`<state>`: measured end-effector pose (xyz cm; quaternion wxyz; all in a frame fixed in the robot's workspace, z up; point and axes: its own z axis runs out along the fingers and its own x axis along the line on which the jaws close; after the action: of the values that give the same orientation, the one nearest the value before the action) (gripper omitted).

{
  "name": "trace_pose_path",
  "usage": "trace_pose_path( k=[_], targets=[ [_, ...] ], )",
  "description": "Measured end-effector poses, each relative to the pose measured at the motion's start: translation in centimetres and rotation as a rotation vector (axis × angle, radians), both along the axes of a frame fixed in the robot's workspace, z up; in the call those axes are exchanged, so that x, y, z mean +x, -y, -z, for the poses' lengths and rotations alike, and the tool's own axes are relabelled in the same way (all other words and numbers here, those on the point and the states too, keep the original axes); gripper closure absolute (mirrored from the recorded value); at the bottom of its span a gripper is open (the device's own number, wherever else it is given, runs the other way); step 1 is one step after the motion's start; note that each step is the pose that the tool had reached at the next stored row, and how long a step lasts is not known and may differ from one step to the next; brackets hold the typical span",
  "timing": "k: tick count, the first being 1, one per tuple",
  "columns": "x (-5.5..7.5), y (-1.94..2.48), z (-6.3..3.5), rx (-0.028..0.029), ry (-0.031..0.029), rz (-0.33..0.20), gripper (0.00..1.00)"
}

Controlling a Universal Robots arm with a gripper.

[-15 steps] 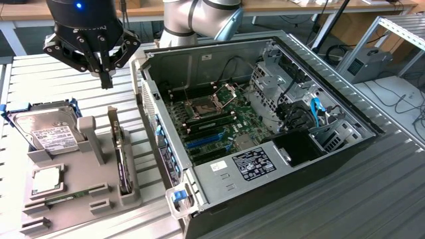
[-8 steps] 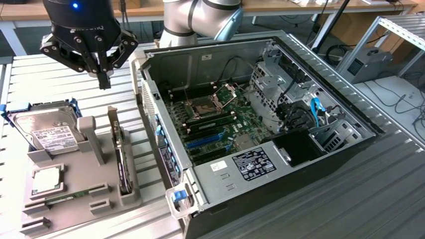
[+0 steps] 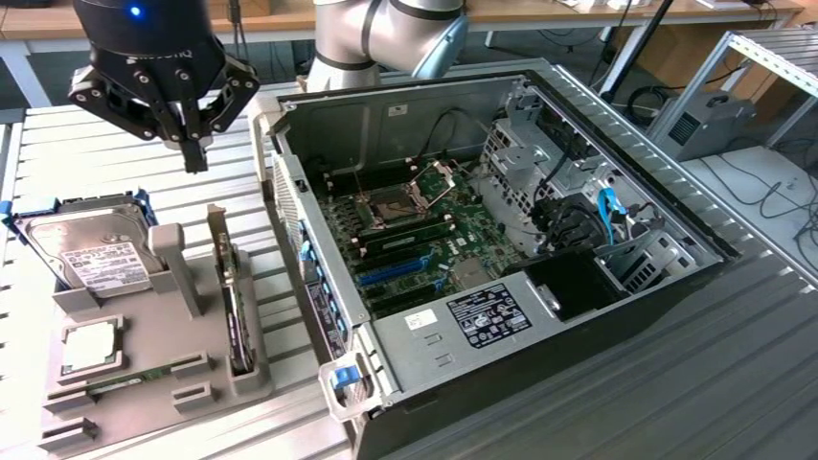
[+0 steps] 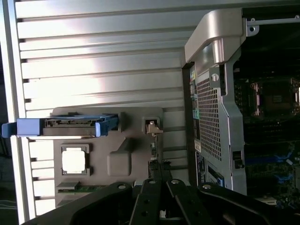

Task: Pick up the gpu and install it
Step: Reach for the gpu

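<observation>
Ribbed metal bench [image 3: 741,383] here, gripper [image 3: 194,158] hanging empty with fingers pinched together above the gpu [image 3: 233,287], which stands on edge in a grey parts holder [image 3: 141,402], hard drive [image 3: 83,254] alongside (white label unreadable), open PC case [image 3: 511,240] on the exterior view's right.

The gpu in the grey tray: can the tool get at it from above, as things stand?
Probably yes. The gpu stands on edge in the tray, its upper edge bare, and the tool hangs above with nothing between. Its shut jaws could not grip it as they are.
</observation>
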<state>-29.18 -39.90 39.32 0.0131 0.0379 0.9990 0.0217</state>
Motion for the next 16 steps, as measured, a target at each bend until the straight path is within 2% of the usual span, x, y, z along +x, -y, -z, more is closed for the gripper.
trace_pose_path(
  k=[7,16],
  targets=[
    [-0.14,0.02,0.0,0.0,0.0,0.0,0.89],
    [-0.13,0.51,0.0,0.0,0.0,0.0,0.89]
  ],
)
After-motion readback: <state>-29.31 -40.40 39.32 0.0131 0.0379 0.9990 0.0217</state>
